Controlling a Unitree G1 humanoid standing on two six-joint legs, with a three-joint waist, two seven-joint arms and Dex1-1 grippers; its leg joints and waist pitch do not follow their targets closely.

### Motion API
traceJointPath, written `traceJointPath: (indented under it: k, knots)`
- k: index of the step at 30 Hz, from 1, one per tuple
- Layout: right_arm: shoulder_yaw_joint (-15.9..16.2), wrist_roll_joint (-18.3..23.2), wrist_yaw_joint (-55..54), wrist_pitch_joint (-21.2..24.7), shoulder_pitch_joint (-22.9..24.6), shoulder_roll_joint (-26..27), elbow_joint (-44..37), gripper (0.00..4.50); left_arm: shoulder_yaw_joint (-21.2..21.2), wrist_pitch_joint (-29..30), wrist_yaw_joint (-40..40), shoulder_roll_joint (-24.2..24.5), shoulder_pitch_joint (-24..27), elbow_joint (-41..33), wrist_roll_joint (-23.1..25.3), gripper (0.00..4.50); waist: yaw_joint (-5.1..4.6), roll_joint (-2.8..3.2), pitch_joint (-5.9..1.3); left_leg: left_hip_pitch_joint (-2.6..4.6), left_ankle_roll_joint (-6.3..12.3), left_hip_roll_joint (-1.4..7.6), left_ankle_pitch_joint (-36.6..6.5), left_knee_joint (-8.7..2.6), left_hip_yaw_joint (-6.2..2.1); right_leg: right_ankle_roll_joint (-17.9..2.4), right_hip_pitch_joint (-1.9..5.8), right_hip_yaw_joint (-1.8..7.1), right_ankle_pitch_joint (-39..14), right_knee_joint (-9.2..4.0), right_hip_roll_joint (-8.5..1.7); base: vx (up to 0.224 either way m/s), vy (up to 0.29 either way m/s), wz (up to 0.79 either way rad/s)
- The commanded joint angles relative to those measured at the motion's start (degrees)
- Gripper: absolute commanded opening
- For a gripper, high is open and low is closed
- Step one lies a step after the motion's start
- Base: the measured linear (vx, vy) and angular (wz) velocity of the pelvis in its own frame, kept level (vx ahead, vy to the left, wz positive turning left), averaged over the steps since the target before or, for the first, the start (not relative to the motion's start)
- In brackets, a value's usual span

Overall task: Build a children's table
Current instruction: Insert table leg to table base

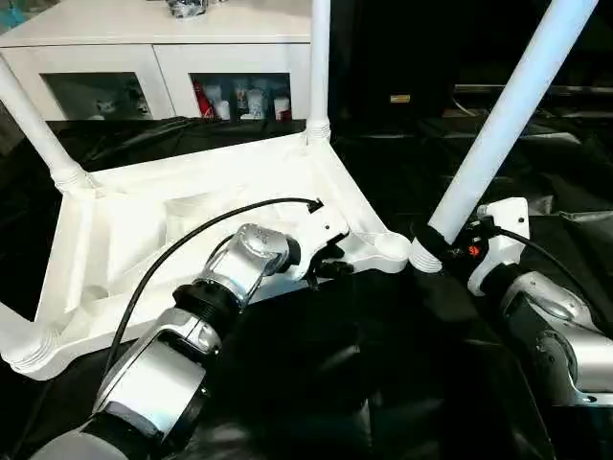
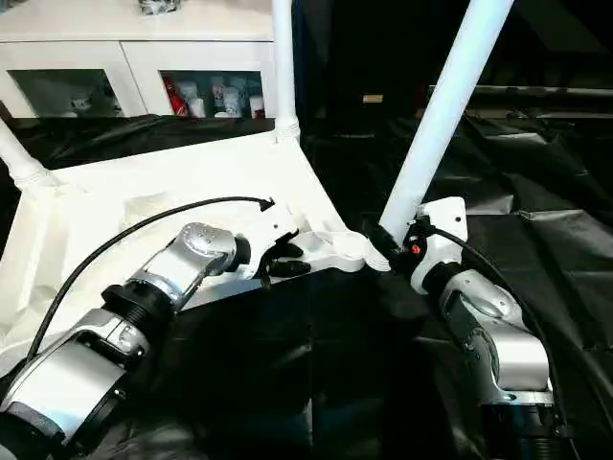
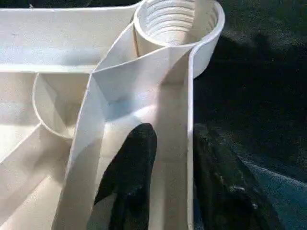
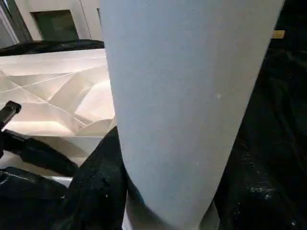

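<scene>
Right gripper (image 1: 450,247) pinches the fourth leg (image 1: 508,115) at centre right, tilted beside the empty corner socket (image 1: 391,247), while the left gripper (image 1: 321,268) clamps the upturned tabletop's (image 1: 192,220) rim; three legs already stand, one remains.

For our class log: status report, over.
Left pincer clamps tabletop rim. Right pincer grips fourth leg, beside open corner socket. Nothing blocking.

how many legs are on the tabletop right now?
4. Far-left corner leg, far-right corner leg, near-left corner leg at the picture's edge, and the near-right leg, tilted at its socket in the right end effector, possibly not seated.
</scene>
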Motion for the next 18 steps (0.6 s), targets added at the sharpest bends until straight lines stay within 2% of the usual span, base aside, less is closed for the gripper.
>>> traceJointPath:
  k: [1,9,10,11,12,13,15,16,18]
  knots:
    - [0.34,-0.12,0.49,0.51,-0.41,-0.05,-1.28,1.93,1.22,-0.32,-0.41,0.26,-1.4,1.25,0.62,0.96,0.07,-0.7,-4.2,0.19,3.96,1.87,-4.61,-3.62,-1.31,-13.84,3.91,2.48,-3.9,-4.61,-4.24,0.0,0.0,0.0]
    - [0.94,1.29,2.79,1.87,-0.67,-0.67,-1.64,1.93,2.41,-1.59,-3.94,1.02,-0.47,0.81,-0.85,0.25,-0.08,-0.8,-4.15,0.16,4.08,1.85,-4.89,-3.66,-1.31,-13.88,3.95,2.49,-4.74,-4.71,-4.3,0.0,0.0,0.0]
    - [0.97,1.33,2.87,1.92,-0.68,-0.69,-1.65,1.93,2.42,-1.67,-4.05,1.06,-0.42,0.75,-0.88,0.2,-0.05,-1.16,-4.15,0.06,4.5,1.9,-4.18,-3.69,-1.32,-13.84,4.0,2.51,-4.72,-4.59,-4.38,0.0,0.0,0.0]
    - [1.74,1.75,4.44,2.6,-0.71,-1.26,-1.82,1.93,2.69,-2.38,-5.52,1.98,0.49,-0.57,-1.41,0.12,-0.09,-1.12,-4.16,0.1,4.59,1.94,-4.15,-3.64,-1.27,-13.86,3.87,2.52,-4.61,-4.6,-4.36,0.0,0.0,0.0]
    - [2.36,1.95,5.65,3.01,-0.62,-1.78,-2.01,1.93,2.83,-2.52,-6.33,2.68,1.19,-1.67,-1.71,0.05,-0.15,-1.52,-4.18,0.11,4.75,1.93,-4.13,-3.65,-1.25,-13.83,3.9,2.49,-4.52,-4.6,-4.3,0.0,0.0,0.0]
    - [3.12,2.3,7.14,3.48,-0.57,-2.25,-2.13,1.93,2.68,-2.87,-8.59,4.08,2.69,-4.04,-2.29,0.01,-0.16,-1.44,-4.24,-0.18,5.31,2.12,-3.15,-3.69,-1.43,-14.22,4.19,2.52,-3.24,-4.13,-4.6,0.0,0.0,0.0]
    - [4.12,3.19,9.34,4.32,-0.62,-2.65,-2.37,1.93,2.32,-2.9,-11.6,6.61,5.33,-8.16,-2.6,0.0,-0.6,-1.6,-4.16,-0.2,5.84,2.24,-3.02,-3.74,-1.36,-14.43,3.99,2.5,-2.76,-4.1,-4.53,0.0,0.0,0.0]
    - [4.69,3.56,10.43,4.72,-0.8,-2.78,-2.47,1.93,2.42,-3.46,-13.02,8.07,7.27,-11.17,-3.04,0.0,-0.65,-1.45,-4.1,-0.12,5.84,2.19,-3.39,-3.7,-1.26,-14.32,3.82,2.48,-3.57,-4.25,-4.51,0.0,0.0,0.0]
    - [5.18,3.85,11.41,4.97,-0.98,-2.86,-2.59,1.93,2.66,-3.15,-14.24,9.27,9.24,-14.52,-3.83,0.0,-0.78,-1.94,-3.93,0.01,5.36,2.35,-4.41,-3.87,-1.17,-13.8,3.66,2.51,-6.62,-4.46,-4.54,0.0,0.0,0.0]
